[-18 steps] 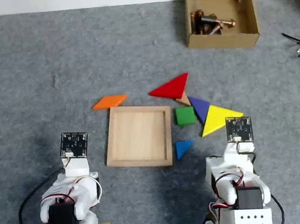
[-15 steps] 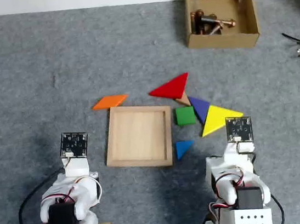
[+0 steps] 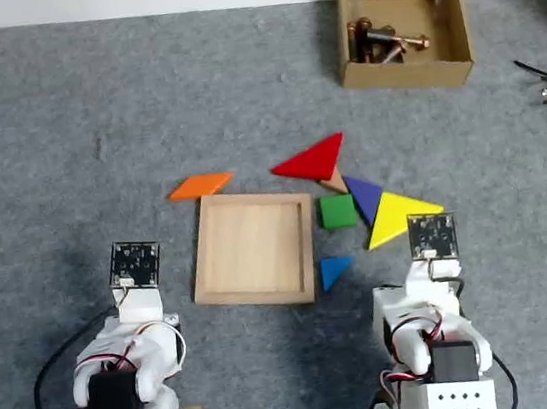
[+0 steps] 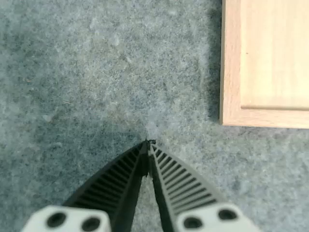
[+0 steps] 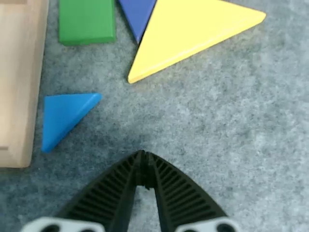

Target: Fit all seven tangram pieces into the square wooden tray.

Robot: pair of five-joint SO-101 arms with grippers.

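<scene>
Seven flat coloured pieces [image 3: 394, 217] — five triangles [image 3: 313, 159], one green square [image 3: 336, 211], one orange parallelogram [image 3: 200, 185] — lie beside one smooth wooden tray [image 3: 254, 247] on fuzzy grey felt [image 3: 91, 118], left gripper [image 4: 147, 143] and right gripper [image 5: 141, 154] both pinched together.

in the high view a tan piece [image 3: 333, 182] shows just a sliver by the red triangle [image 3: 313, 160], the cardboard box [image 3: 402, 71] holds metal bits [image 3: 384, 44] too small to name, and wrist-view edges crop the wooden tray [image 4: 231, 72], green square [image 5: 87, 21] and dark blue triangle [image 5: 137, 12].
</scene>
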